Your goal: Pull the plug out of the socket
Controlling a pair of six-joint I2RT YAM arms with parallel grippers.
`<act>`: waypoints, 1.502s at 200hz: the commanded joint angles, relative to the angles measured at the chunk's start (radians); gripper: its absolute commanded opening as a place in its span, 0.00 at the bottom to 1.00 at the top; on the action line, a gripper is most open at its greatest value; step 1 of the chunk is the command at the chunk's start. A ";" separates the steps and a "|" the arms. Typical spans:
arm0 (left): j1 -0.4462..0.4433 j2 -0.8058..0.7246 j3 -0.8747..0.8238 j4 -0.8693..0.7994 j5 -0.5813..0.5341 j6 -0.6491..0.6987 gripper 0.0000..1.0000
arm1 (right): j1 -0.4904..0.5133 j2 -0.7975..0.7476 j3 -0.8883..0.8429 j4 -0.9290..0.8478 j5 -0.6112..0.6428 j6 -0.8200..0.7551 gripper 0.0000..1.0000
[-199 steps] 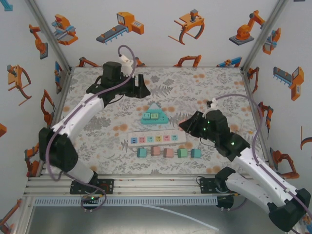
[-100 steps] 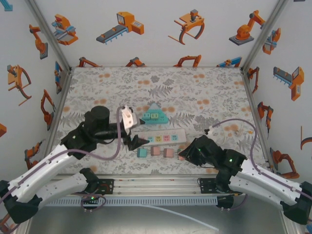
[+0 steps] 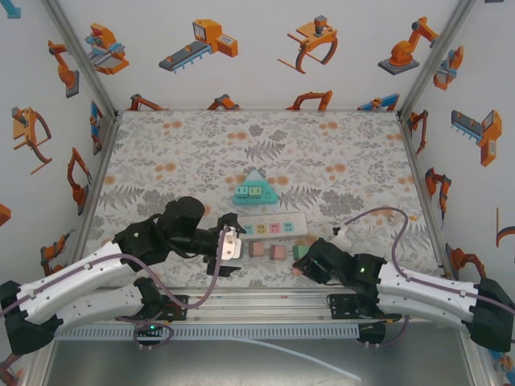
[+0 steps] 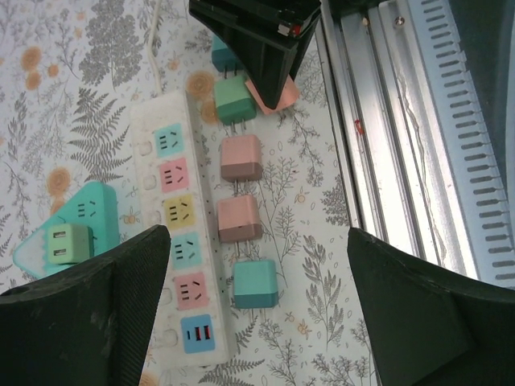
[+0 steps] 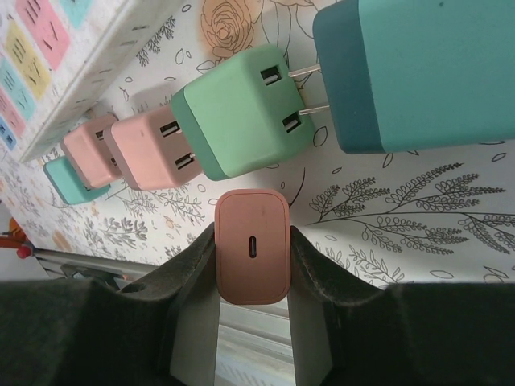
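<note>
Jaws first: my left gripper (image 4: 257, 318) stands wide open, its fingers (image 4: 113, 314) spread above the near-left end of the white power strip (image 4: 181, 265). My right gripper (image 5: 252, 269) is clamped on the salmon plug (image 5: 252, 256).

Room is tight on the near side. An aluminium rail (image 4: 386, 121) runs just beside the row of loose plugs (image 4: 239, 219) that lies along the strip, and my right gripper sits between that row and the rail. Beyond the strip is the teal triangular socket (image 3: 255, 190) with a pale green plug (image 4: 63, 244) in it. Past that, the flowered tabletop (image 3: 265, 137) runs wide to the back wall.

A second ago my left arm reached over the far middle of the table. Now it is drawn back toward the near edge, and its jaws have spread wider. My right gripper, then beside the strip's right end, has come nearer the rail.

The salmon plug is off the strip, pinched by its two sides between my right fingers (image 5: 318, 281). Its port face is turned toward the wrist camera, and its upper end is just beside the green cube (image 5: 241, 121) in the row. Its prongs are hidden from me.
</note>
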 commanded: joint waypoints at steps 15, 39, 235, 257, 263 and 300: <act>-0.008 0.017 0.001 0.008 0.002 0.048 0.84 | 0.016 -0.014 -0.041 0.029 0.046 0.064 0.27; -0.009 0.020 0.001 0.015 -0.008 0.048 0.84 | 0.021 -0.036 -0.054 -0.003 0.047 0.074 0.33; -0.009 0.092 0.032 0.058 -0.090 0.025 0.84 | 0.021 -0.281 -0.045 -0.285 0.104 0.013 0.51; -0.009 0.091 0.036 0.086 -0.124 0.012 0.84 | 0.021 -0.292 0.001 -0.290 0.132 -0.078 0.51; -0.007 0.088 0.036 0.096 -0.136 0.008 0.84 | 0.021 -0.293 0.018 -0.291 0.142 -0.106 0.51; 0.048 0.132 0.099 0.170 -0.250 -0.188 0.87 | 0.021 -0.253 0.151 -0.248 0.254 -0.355 0.51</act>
